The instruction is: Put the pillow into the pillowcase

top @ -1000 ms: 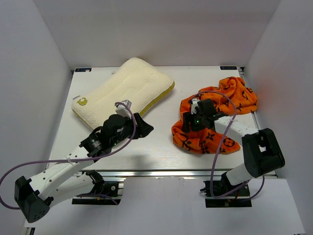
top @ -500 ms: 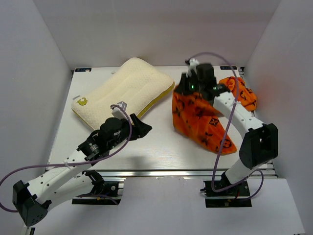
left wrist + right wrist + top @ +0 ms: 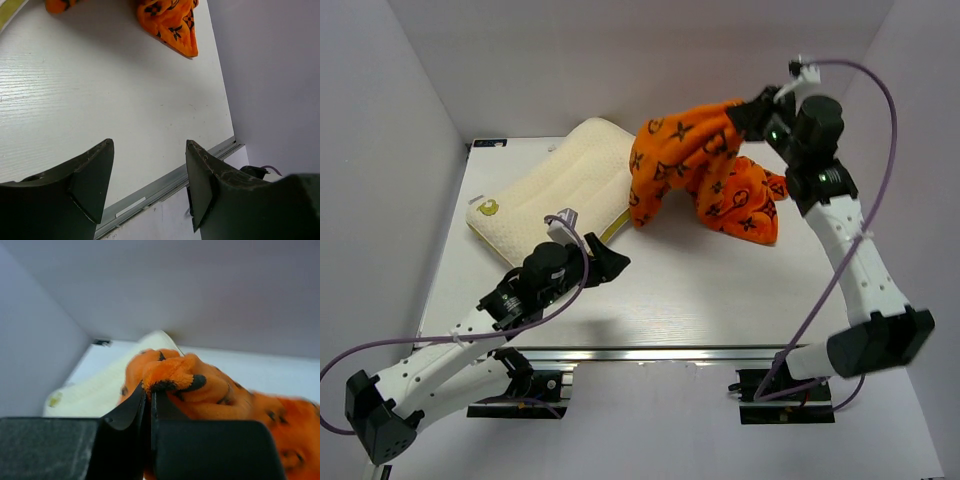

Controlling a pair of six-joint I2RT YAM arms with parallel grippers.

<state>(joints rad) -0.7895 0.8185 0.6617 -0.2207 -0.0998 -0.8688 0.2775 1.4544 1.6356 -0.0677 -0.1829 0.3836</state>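
Plain white walls closed in the pale worktop (image 3: 720, 290) on three sides. I saw the pillow (image 3: 545, 195) lying at its far left. My right tool (image 3: 149, 392), high near the far right corner, was pinched tight on a fold of the pillowcase (image 3: 705, 170), which hung down beside the pillow (overlapping its right end from above). My left tool (image 3: 149, 147) hovered low over the worktop, spread wide and empty.

The pillowcase (image 3: 705, 172) hides the right end of the pillow (image 3: 545, 195) from above, and the left wrist view's upper edge crops it to two scraps.
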